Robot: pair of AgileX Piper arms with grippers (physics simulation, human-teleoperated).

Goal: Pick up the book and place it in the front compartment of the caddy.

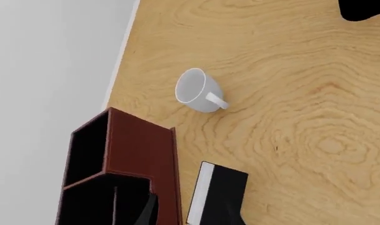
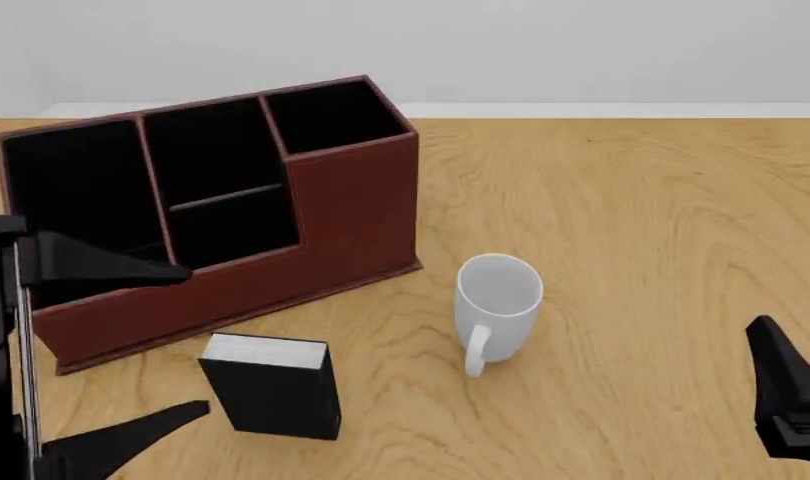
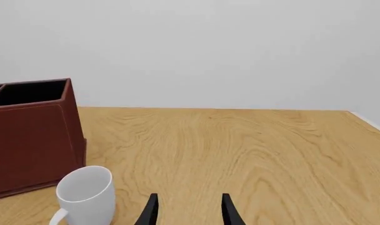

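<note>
So the left gripper [image 2: 112, 345] is hanging at the near left of the table with its jaws spread wide, one finger sitting in front of the caddy's low front wall and the other poking out lower down, nearer the camera. Nothing is between them yet. The book [image 2: 272, 387] is standing upright just to the right of that gripper, basically right off the fingertips, on the bare wood in front of the caddy [image 2: 352, 215]. It's standing on its short end, so its long axis is running up and down, white page edges facing up, broad black cover facing the camera. In the left wrist view the book [image 1: 218, 194] is sitting right beside the caddy's brown wall [image 1: 140, 150], not touching as far as I can tell.

The right gripper [image 3: 188, 211] is parked way over at the near right, fingers apart and empty too, well away from the book with the white mug [image 2: 496, 305] standing in between. So the left arm is clearly the closer one. My guess is the move is just sliding right so the open jaws are straddling the book's thin side, then closing.
</note>
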